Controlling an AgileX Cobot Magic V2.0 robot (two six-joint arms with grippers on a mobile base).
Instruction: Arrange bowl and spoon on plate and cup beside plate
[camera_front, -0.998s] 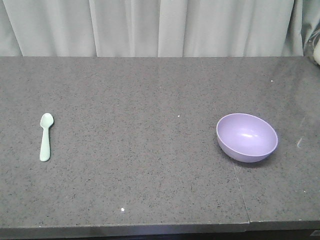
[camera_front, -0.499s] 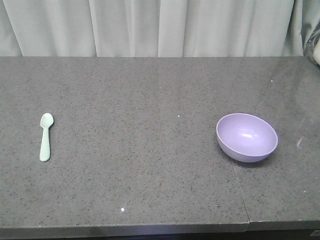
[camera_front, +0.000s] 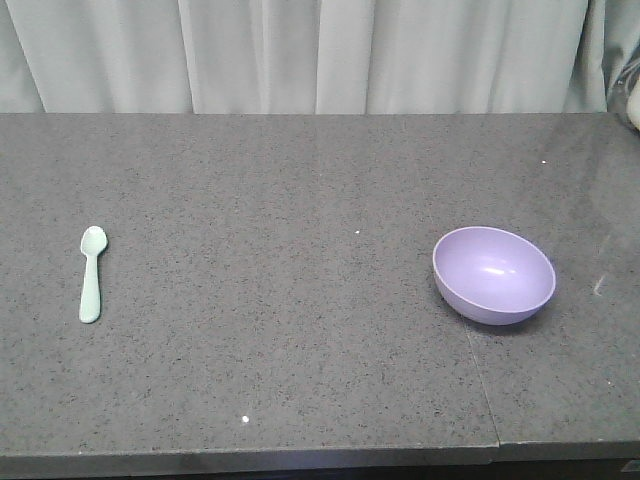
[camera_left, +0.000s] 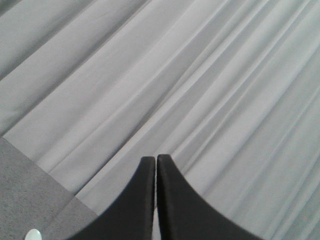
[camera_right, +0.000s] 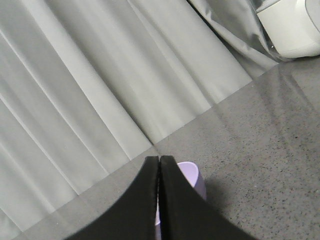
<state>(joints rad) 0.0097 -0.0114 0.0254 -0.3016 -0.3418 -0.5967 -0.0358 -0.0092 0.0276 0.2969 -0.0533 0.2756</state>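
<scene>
Grey curtains (camera_front: 300, 50) are hanging behind a speckled countertop (camera_front: 270, 380), where the bowl (camera_front: 494, 274) is sitting upright on the right arm's side and the spoon (camera_front: 91, 272) is lying flat, well apart on the left; no plate or cup is showing. The left gripper (camera_left: 156, 159) and right gripper (camera_right: 159, 160) are both holding their fingers pressed together on nothing. Being light, smooth plastic, the bowl is probably going to slip unless pinched over its rim, and the spoon is looking easiest to take across its thick handle.
</scene>
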